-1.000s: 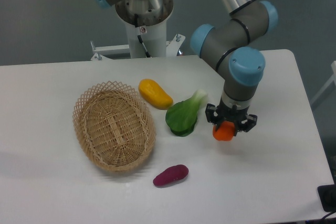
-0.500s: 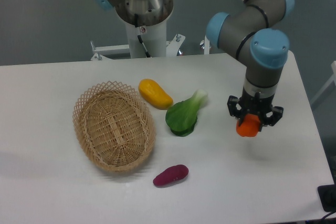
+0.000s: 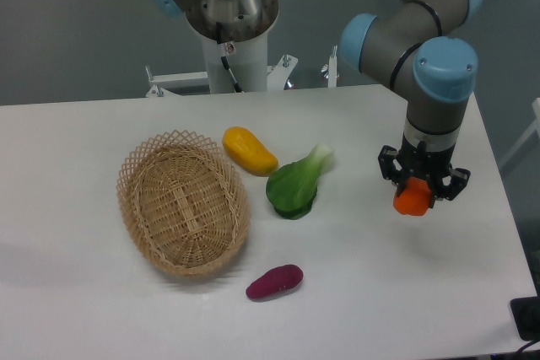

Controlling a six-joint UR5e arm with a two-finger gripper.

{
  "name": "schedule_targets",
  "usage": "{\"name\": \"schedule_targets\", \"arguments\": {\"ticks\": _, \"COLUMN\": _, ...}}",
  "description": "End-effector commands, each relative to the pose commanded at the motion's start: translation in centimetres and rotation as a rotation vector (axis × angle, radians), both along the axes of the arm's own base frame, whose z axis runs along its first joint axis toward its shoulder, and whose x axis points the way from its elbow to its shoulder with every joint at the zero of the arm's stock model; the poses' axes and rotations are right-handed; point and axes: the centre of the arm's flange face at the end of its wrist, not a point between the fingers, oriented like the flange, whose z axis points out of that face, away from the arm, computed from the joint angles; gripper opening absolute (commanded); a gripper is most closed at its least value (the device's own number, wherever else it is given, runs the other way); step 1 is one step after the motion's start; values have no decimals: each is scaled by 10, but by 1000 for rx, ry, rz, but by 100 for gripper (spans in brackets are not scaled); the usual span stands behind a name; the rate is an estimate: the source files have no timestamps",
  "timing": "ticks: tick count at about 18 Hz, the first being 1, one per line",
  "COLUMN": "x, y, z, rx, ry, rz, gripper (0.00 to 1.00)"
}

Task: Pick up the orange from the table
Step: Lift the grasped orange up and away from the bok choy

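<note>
The orange (image 3: pixel 413 199) is a small bright orange-red fruit held between the black fingers of my gripper (image 3: pixel 415 196), which is shut on it. It hangs a little above the right side of the white table (image 3: pixel 396 292), with a faint shadow on the tabletop below it. The arm's wrist comes straight down onto the gripper from above. The upper part of the orange is hidden by the fingers.
A leafy green (image 3: pixel 297 183) lies left of the gripper near the table's middle. An elongated yellow-orange fruit (image 3: pixel 249 150) lies behind it. A woven basket (image 3: pixel 183 201) stands at the left, and a purple vegetable (image 3: pixel 274 282) lies near the front. The robot base (image 3: pixel 228 23) stands behind the table.
The gripper has carried the orange to the right, away from the leafy green, and slightly upward. Nothing else on the table has moved.
</note>
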Motion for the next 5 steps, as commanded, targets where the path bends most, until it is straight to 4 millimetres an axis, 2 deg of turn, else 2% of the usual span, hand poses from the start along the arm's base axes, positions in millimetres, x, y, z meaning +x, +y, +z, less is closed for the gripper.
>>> {"name": "schedule_targets", "arguments": {"ticks": 5, "x": 0, "y": 0, "z": -1, "rx": -13, "ry": 5, "rz": 1, "gripper": 51}}
